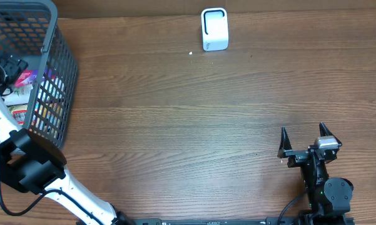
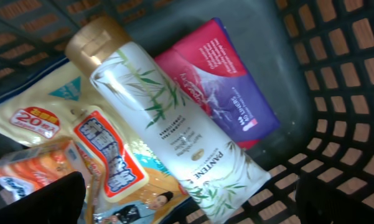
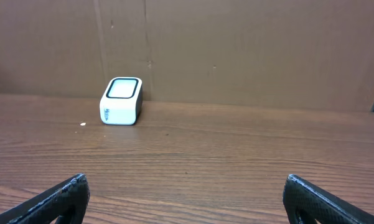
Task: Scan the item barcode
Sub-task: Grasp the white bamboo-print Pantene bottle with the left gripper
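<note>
- The left gripper [image 2: 193, 202], spread wide and empty, hangs inside the grey mesh basket [image 1: 50, 75], directly above the bottle [image 2: 174, 130].
- The bottle lies flat and diagonal, with its gold cap at the upper left. It is smooth, round, white plastic.
- It is beside a glossy purple packet [image 2: 227, 81].
- The right gripper [image 1: 302, 129], also spread and empty, is well apart from the basket.

Mock shop checkout on a robot test bench

A grey plastic mesh shopping basket [image 1: 61, 75] on a brown wood-grain table [image 1: 175, 125] holds retail goods: a white shampoo bottle with a gold cap [image 2: 171, 121], a pink-and-purple soft packet [image 2: 227, 87] and a yellow printed foil bag [image 2: 62, 106]. A small white boxy barcode scanner [image 1: 214, 29] stands at the table's far edge before a plain brown cardboard backdrop [image 3: 236, 50]. A white-and-black robot arm [image 1: 31, 164] reaches into the basket.
</note>
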`<state>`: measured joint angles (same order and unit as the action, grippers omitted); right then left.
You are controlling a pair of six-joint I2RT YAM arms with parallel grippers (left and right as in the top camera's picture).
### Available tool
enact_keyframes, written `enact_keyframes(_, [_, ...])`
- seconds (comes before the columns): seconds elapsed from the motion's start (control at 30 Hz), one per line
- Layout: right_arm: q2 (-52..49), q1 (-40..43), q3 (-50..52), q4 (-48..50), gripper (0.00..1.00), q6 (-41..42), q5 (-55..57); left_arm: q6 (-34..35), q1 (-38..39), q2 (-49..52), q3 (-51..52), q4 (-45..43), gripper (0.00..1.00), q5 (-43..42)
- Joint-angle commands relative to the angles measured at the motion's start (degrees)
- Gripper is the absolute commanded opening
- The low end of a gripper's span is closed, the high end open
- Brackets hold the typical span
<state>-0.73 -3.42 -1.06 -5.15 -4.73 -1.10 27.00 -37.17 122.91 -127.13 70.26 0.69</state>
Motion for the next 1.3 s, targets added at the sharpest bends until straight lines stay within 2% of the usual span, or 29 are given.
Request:
enact_keyframes(0.0, [0.57,-0.26,0.59,0.33,1.0,0.22,0.17,5.4,-0.15,1.14,-0.39,-0.42,0.99,0.37])
enact_keyframes(0.2, [0.57,-0.26,0.59,0.33,1.0,0.22,0.17,9.49,-0.17,2.67,0.13,-0.59,1.0,0.39])
enact_keyframes(0.43, [0.57,-0.26,0.59,0.33,1.0,0.2,0.17,9.75,0.24,3.39,1.99,-2.4,1.0,0.48])
enact_keyframes(0.6, [0.57,-0.26,0.59,0.33,1.0,0.2,0.17,14.8,0.61,3.39,4.22,-3.34,1.0,4.31])
enact_keyframes(1.07, [0.57,-0.26,0.59,0.33,1.0,0.2,0.17,14.8,2.38,3.39,13.44,-16.35,1.0,4.39])
enact_keyframes(1.27, [0.57,-0.26,0.59,0.33,1.0,0.22,0.17,14.8,2.36,3.39,16.5,-18.25,1.0,7.06])
